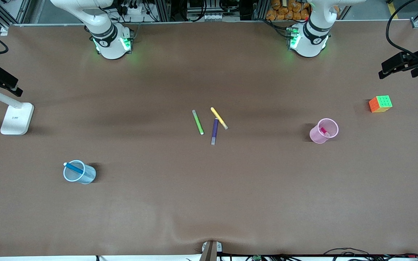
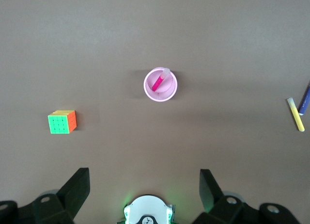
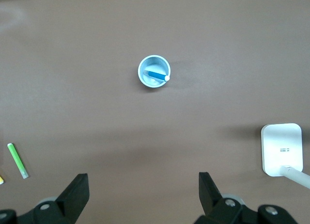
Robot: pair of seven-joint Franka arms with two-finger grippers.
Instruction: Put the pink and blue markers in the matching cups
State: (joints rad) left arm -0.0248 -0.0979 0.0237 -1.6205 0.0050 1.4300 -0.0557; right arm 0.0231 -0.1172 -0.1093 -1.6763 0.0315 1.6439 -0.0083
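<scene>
The brown counter [image 1: 209, 203] spans the whole scene, and both arms are pulled up high over their own ends of it. From the look of things the sorting is done, so the step in hand is a clean retreat: hold the arms high and clear and avoid sweeping low across either cup.

The white lamp base [image 1: 17, 118] sits near the right arm's end, and the colour cube [image 1: 380, 104] near the left arm's end; both are well apart from the cups.

The pale blue cup [image 1: 80, 172] stands upright toward the right arm's end with the blue marker [image 1: 73, 168] leaning inside, its tip over the rim. The pale pink cup [image 1: 324, 131] stands toward the left arm's end with the pink marker [image 1: 324, 132] inside.

The left tool [image 2: 144, 187] hangs over the pink cup's area with its fingers spread wide and empty; the right tool [image 3: 144, 189] hangs likewise over the blue cup's area, apart and empty.

Mid-counter lie the green marker [image 1: 197, 122], yellow marker [image 1: 219, 118] and purple marker [image 1: 214, 131], to be left alone.
</scene>
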